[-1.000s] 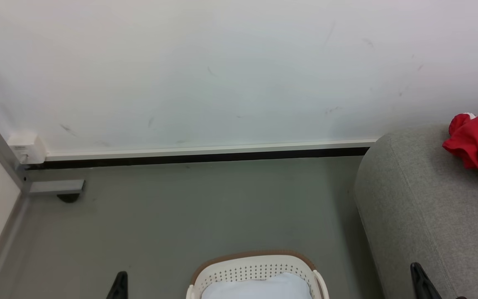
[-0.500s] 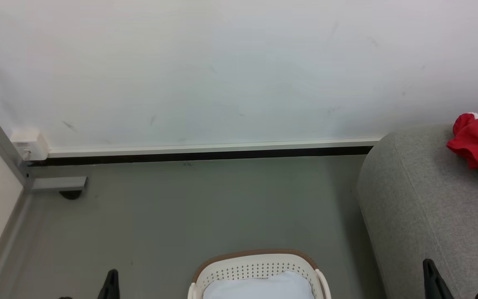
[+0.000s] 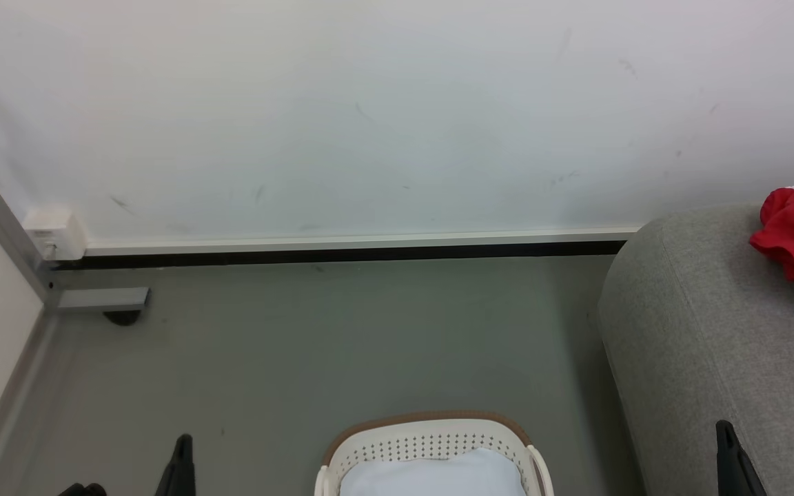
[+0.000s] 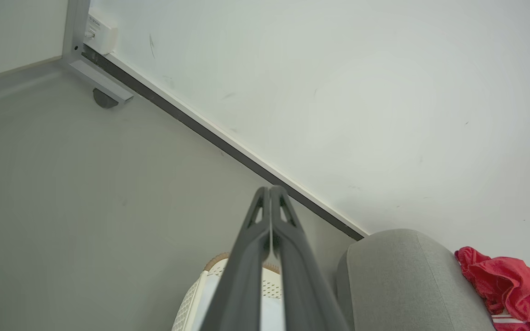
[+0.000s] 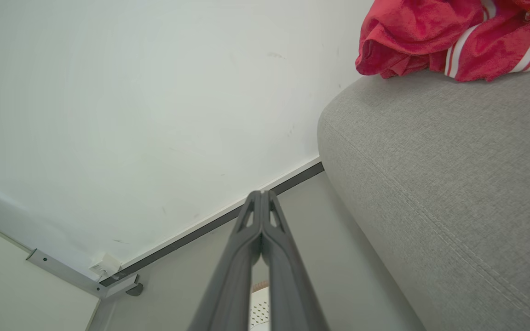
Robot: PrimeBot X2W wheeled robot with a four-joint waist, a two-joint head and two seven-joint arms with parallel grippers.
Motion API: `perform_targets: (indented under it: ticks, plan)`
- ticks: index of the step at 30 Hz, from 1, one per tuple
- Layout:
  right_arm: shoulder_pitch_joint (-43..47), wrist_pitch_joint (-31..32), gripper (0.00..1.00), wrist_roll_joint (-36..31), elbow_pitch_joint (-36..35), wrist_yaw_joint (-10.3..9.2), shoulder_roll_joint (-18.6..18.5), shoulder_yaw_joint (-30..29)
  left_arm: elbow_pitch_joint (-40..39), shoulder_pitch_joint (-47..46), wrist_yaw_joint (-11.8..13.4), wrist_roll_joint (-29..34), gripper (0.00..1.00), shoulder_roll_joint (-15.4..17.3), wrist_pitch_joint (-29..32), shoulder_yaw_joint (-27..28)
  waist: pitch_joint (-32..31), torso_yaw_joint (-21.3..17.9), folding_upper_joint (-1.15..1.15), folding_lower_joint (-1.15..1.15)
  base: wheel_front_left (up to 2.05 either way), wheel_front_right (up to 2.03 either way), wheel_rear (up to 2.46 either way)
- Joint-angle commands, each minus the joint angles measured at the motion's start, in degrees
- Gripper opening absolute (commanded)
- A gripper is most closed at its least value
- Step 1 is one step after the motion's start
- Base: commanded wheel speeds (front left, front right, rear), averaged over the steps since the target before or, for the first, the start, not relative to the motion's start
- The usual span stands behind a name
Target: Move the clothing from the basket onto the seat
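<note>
In head view, grey floor [image 3: 342,344] lies behind left tool [image 4: 270,189] and grey seat behind right tool [image 5: 261,193], both tools closed empty, apparently pointing toward wall [image 3: 397,103].

No legible text or numbers

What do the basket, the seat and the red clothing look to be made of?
The basket looks like smooth moulded cream plastic: rows of punched holes, brown rim. The seat is matte light grey woven upholstery: visible weave and a stitched seam. The clothing seems a soft red knit with a slight sheen, crumpled into folds, white stripes; fibre unclear.
</note>
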Motion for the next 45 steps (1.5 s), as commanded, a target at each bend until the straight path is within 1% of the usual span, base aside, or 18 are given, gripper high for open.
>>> perform_targets:
  ticks: [1, 21, 45]
  plan:
    - [-1.82, 0.44, 0.00, 2.23, -0.84, -0.03, -0.55, -0.36, -0.67, -1.51, -0.48, -2.24, 0.00, 0.24, 0.48, 0.50, 0.04, 0.06, 0.00, 0.00, 0.00, 0.00, 0.00]
    - [-3.55, 4.42, 0.00, 17.34, -1.05, -0.06, -0.68, -1.52, -0.40, -3.59, -2.24, -16.64, 0.00, -0.40, 4.41, 2.54, 0.55, 0.91, 0.00, 0.00, 0.00, 0.00, 0.00]
    - [-5.16, 8.10, 0.00, 31.44, -1.29, -0.08, -0.81, -2.64, -0.12, -5.45, -3.82, -29.97, 0.00, -1.01, 8.12, 4.46, 1.14, 1.88, 0.00, 0.00, 0.00, 0.00, 0.00]
